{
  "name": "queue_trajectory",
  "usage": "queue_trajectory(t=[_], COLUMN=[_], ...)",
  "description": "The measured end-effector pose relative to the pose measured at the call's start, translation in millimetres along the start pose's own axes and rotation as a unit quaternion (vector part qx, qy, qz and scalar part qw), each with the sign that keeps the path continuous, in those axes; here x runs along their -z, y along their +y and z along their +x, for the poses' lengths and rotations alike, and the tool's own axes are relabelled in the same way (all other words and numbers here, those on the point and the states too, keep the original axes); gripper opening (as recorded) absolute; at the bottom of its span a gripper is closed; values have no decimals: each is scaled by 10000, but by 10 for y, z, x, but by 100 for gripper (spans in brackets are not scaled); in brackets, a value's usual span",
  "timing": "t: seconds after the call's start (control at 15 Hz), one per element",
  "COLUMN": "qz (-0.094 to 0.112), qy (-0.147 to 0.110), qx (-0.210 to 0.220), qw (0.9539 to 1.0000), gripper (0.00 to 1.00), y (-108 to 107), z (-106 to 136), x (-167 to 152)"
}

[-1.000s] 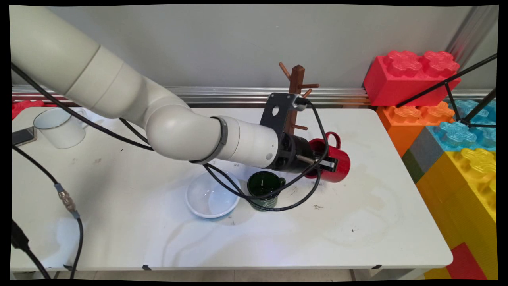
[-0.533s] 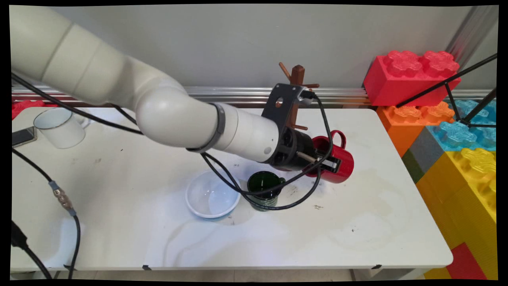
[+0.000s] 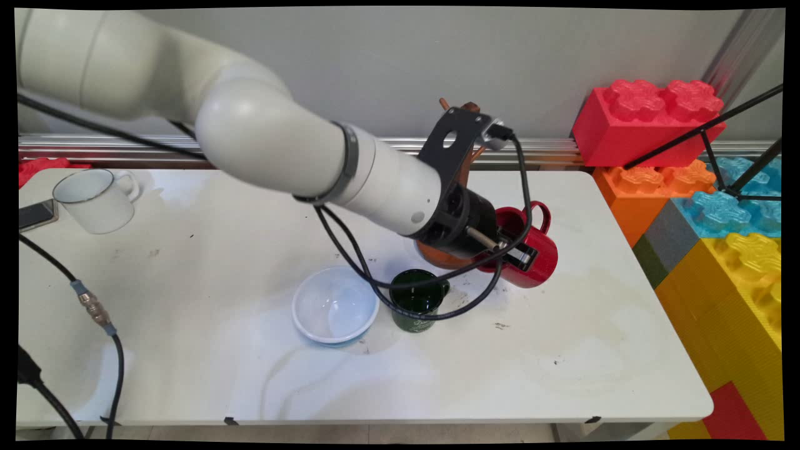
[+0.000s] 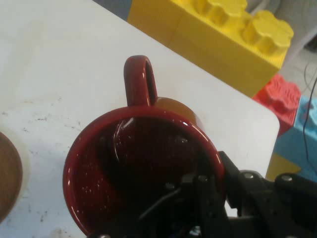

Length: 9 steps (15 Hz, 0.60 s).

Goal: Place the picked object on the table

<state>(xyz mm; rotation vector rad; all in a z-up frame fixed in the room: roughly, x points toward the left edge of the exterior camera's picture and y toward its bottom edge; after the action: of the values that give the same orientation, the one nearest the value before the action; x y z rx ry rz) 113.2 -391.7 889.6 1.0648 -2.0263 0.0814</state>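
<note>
So, white table [image 3: 187,350] spans most of the main view, with stacked toy bricks [image 3: 719,206] in red, orange, blue and yellow off its right end. Arm reaches in from upper left, black cables looping down over the middle of the table. Gripper [image 3: 522,256] is clamped on the rim wall of the red mug [image 3: 537,262]: in the hand view one finger sits inside the mug [image 4: 143,168] and the other outside its wall, gripper [image 4: 218,198] closed onto that wall. Red mug is tilted, mouth toward the arm, handle up and toward the back; it looks lifted off the table, right of centre, but contact with the surface is hard to judge. Inside it looks dark, nothing seen in it. Behind the wrist, a wooden mug tree [image 3: 465,125], mostly hidden, its round base [image 3: 437,257] showing under the wrist just beside the red mug. White bowl [image 3: 335,306] near table centre, nothing visible in it. Green mug [image 3: 415,300] upright just right of the bowl, dark inside, contents unclear. White mug [image 3: 95,200] at far left, upright, looks to hold nothing. Phone [image 3: 37,214] just left of it.
</note>
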Motion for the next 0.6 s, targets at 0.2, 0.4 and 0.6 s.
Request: queue_trajectory(t=[0.2, 0.4, 0.6], qz=[46, 132, 282], qy=[-160, -341, -588], qx=[-219, -433, -673], qw=[9996, 9984, 9956], gripper=[0, 0, 0], y=[44, 89, 137], z=[133, 273, 435], x=[91, 180, 288])
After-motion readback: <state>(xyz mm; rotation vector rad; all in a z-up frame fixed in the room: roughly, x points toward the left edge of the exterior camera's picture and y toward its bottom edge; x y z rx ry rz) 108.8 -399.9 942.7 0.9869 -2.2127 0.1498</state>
